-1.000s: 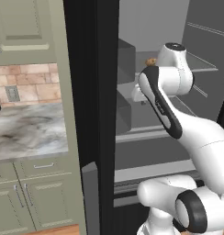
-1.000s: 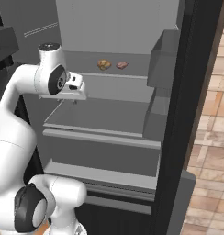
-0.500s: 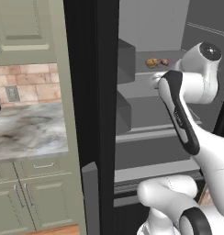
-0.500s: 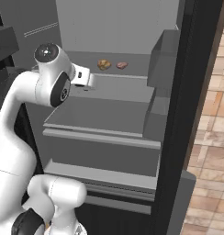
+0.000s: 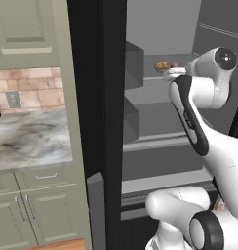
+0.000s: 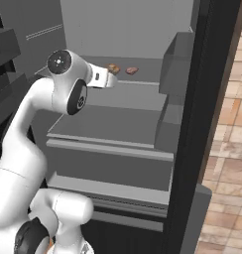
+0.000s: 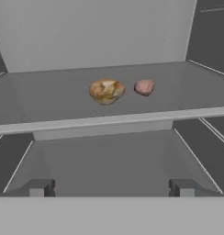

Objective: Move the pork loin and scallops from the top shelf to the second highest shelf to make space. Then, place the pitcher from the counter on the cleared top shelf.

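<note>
Arm has swung up toward the fridge, hand point(image 7: 112, 187) wide open and empty just short of the top shelf point(image 7: 109, 120), where pork loin point(image 7: 144, 87) and scallops point(image 7: 106, 91) lie ungrasped.

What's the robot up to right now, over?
Gripper open, empty, facing the top shelf. Two food pieces, tan and pink, on it, side by side. Nothing blocking.

Flat, even rendered light, dim grey fridge interior, soft low-resolution blur throughout.
</note>
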